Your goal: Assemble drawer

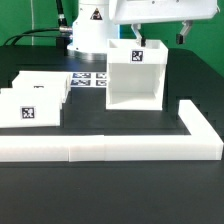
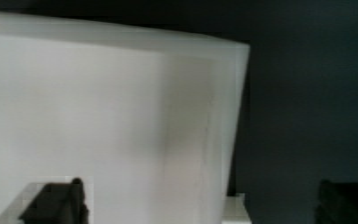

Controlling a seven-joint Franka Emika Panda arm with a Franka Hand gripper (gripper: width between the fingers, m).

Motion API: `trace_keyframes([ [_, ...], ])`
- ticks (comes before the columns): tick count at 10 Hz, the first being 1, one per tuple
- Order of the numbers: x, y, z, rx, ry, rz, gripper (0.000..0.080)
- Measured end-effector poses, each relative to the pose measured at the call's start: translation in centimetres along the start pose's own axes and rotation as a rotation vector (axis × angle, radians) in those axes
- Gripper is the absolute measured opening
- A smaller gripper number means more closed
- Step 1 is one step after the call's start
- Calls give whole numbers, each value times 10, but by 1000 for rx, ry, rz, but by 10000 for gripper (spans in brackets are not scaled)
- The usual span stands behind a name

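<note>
From where I stand, the job looks barely begun. Over on the exterior view's left, two white trays sit on the black table, well apart from where they belong: the front tray shows its square tag toward us, and the rear tray sits just behind it, close enough that I cannot tell whether they touch. Neither has gone into anything.

Farther along, the marker board lies flat at the back, between the trays and the tall housing. The housing stands upright and looks empty, with its open side turned toward us and a tag showing near its top edge.

Above it hangs the gripper, jaws spread wide and clamped on nothing. One finger seems to hang over the housing and the other sits outside its wall on the exterior view's right. In the wrist view the gripper has that white panel between its dark fingers, though I cannot tell whether either one touches it.

The long L-shaped wall runs along the front and up the exterior view's right, near the housing but not against it.

My guess is that a grasp on the housing is the step in hand. Both trays are yet to be fitted.
</note>
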State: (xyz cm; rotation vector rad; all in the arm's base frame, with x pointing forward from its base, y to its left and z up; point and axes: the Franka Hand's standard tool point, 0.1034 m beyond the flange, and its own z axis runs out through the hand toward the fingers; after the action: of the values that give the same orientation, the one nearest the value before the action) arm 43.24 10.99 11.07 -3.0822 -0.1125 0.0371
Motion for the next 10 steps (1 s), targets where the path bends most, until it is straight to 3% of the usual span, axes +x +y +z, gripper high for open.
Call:
trace_keyframes([
  [3, -16, 2, 11, -6, -26, 31, 649],
  [5, -18, 4, 16, -7, -39, 54, 392],
  [6, -18, 5, 17, -6, -39, 64, 392],
  [7, -16, 3, 17, -5, -38, 70, 208],
  [8, -17, 3, 17, -5, -38, 67, 81],
  [10, -17, 3, 17, -5, -38, 68, 36],
])
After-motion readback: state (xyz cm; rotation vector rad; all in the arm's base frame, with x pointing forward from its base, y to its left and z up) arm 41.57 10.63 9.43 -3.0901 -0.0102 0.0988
